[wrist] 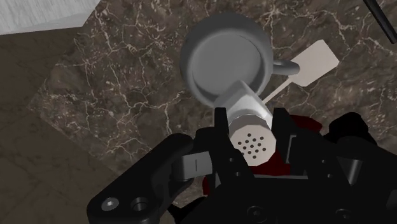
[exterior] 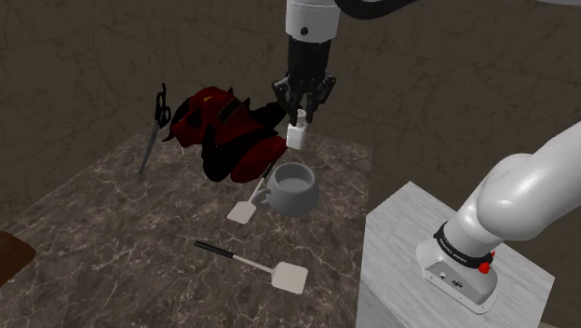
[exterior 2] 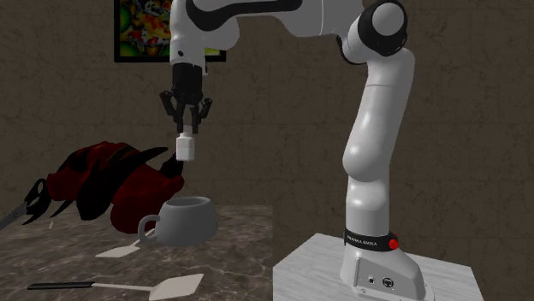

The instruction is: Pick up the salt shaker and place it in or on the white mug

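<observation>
Grips the salt shaker [exterior: 297, 136] near its holed cap with gripper [exterior: 301, 114] clenched, high above the grey mug [exterior: 296, 198]. Seems light, rigid, smooth, probably slippery; best held across the upper body.

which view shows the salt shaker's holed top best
The wrist view: the salt shaker is close, holed cap facing the camera, clasped by the gripper. The shoulder and second exterior views show it small, side-on, hanging above the grey mug.
</observation>
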{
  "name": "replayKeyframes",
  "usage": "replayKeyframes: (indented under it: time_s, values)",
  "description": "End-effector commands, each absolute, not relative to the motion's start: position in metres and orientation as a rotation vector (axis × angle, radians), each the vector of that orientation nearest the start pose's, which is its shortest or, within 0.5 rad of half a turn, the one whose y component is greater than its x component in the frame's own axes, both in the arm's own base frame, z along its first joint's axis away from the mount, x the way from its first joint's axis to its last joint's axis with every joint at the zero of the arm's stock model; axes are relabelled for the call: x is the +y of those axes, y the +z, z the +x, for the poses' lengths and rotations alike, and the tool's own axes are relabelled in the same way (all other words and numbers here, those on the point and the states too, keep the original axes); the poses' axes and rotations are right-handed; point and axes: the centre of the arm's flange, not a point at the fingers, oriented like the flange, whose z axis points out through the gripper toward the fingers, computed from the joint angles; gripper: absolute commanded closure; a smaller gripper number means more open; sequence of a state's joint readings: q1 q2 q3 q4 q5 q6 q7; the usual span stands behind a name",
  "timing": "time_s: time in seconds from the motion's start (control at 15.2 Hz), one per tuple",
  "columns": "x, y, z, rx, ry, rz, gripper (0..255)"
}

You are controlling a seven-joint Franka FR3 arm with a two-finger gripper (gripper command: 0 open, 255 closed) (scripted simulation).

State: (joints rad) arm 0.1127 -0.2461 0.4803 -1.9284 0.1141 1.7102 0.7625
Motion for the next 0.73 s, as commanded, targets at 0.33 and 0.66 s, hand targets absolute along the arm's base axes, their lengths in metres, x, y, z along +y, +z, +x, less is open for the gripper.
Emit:
replayKeyframes:
  time_s: [0.33,0.66]
  values:
    - [0.317,0.553,0.393,0.312,-0.001,-3.123,255]
    - [0.317,0.527,0.393,0.312,-0.001,-3.123,255]
